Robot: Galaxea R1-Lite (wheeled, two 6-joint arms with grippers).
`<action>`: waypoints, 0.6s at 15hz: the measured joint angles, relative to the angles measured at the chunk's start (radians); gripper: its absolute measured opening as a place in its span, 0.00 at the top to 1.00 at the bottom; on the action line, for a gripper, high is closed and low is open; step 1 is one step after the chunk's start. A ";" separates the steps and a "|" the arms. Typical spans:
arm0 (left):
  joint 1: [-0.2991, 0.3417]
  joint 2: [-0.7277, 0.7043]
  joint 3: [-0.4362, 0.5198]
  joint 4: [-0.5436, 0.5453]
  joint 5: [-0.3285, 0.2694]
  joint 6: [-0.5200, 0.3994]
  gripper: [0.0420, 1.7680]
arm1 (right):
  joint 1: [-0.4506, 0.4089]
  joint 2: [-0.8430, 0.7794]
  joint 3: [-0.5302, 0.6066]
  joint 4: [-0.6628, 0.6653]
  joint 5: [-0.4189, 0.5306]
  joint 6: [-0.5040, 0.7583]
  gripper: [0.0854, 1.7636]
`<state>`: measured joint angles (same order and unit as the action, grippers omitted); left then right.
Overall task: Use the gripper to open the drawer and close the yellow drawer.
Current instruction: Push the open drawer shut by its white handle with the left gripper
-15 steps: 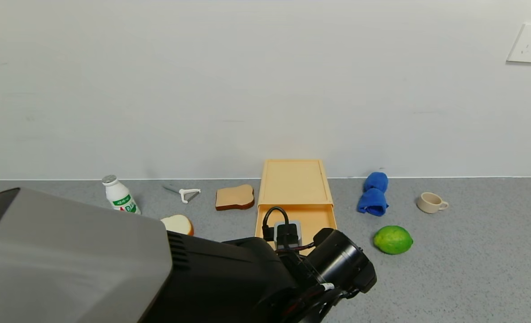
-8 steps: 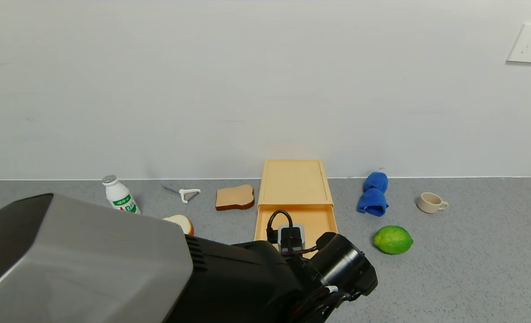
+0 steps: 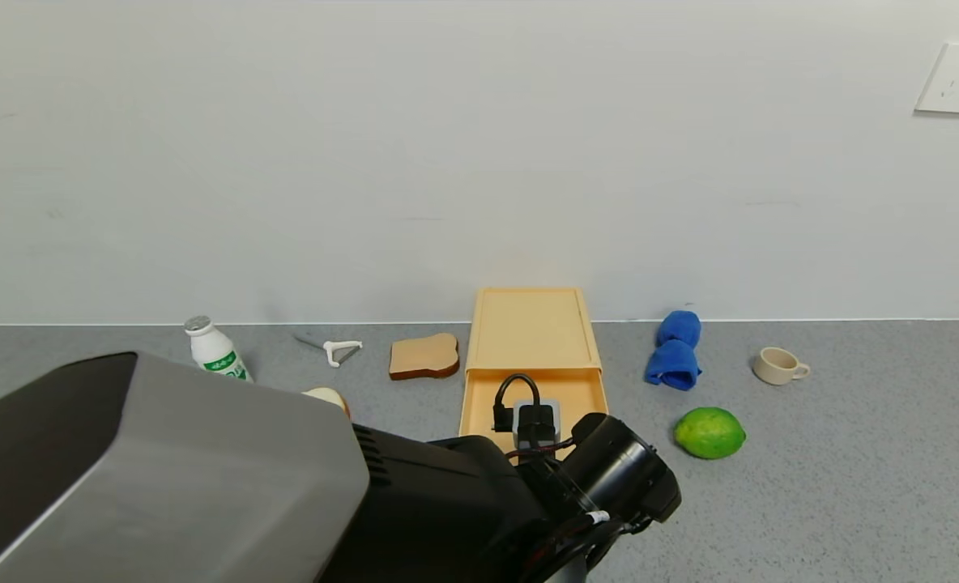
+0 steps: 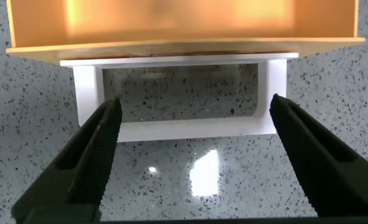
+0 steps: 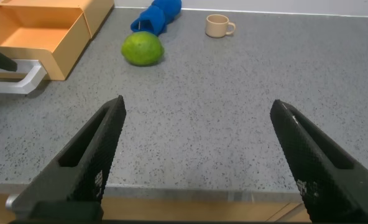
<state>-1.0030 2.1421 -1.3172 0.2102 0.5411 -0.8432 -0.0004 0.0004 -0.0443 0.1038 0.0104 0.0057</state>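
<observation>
The drawer (image 3: 534,360) sits against the wall, its tray partly out. The left gripper (image 4: 193,152) hovers at the white handle (image 4: 178,127), fingers apart. The right gripper (image 5: 199,155) idles over the tabletop (image 5: 234,112), fingers apart.

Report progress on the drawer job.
Opening looks done: the drawer has its tray pulled out. In hand: the left gripper is open, fingers either side of the white handle. Left: pushing the tray shut. The right gripper is open, idle over the counter.
</observation>
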 joint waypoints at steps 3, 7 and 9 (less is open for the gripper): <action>0.008 0.014 -0.009 0.000 0.001 0.006 0.03 | 0.000 0.000 0.000 0.000 0.000 0.000 0.03; 0.025 0.031 -0.031 0.004 0.001 0.008 0.03 | 0.000 0.000 0.000 0.000 0.000 0.000 0.03; 0.029 0.035 -0.034 0.002 0.003 0.018 0.03 | 0.000 0.000 0.000 0.000 0.000 0.000 0.03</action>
<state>-0.9740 2.1772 -1.3517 0.2121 0.5436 -0.8249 -0.0004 0.0004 -0.0447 0.1038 0.0104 0.0057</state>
